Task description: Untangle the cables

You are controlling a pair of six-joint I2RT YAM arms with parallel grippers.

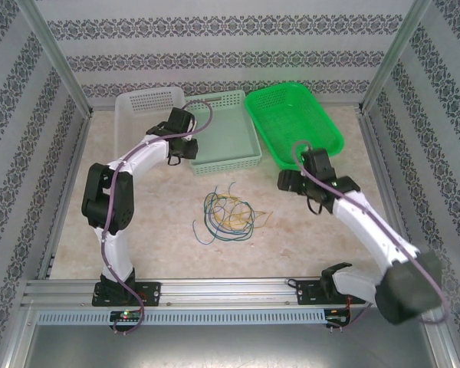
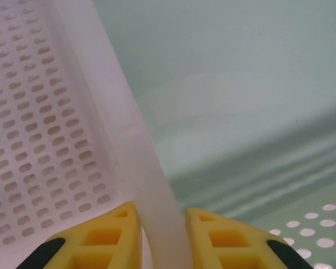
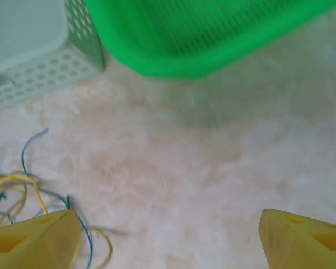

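The cables [image 1: 226, 211] lie in one loose tangle of yellow, green and blue strands at the middle of the table. In the right wrist view the cables [image 3: 22, 190] curl at the lower left, next to my left finger. My right gripper [image 1: 290, 182] hovers to the right of the tangle. Its jaws are wide open over bare table, so this gripper [image 3: 169, 246] holds nothing. My left gripper [image 1: 188, 149] is at the back, between two baskets. There the left gripper [image 2: 162, 235] is shut on the white basket's side wall [image 2: 151, 185].
A white perforated basket [image 1: 138, 107] stands at the back left. Beside it is a pale teal tray [image 1: 230, 138], then a green basket [image 1: 291, 115] at the back right. Patterned walls and metal posts enclose the table. The tray's corner [image 3: 33, 78] and the green basket's rim [image 3: 201, 61] lie ahead of the right gripper.
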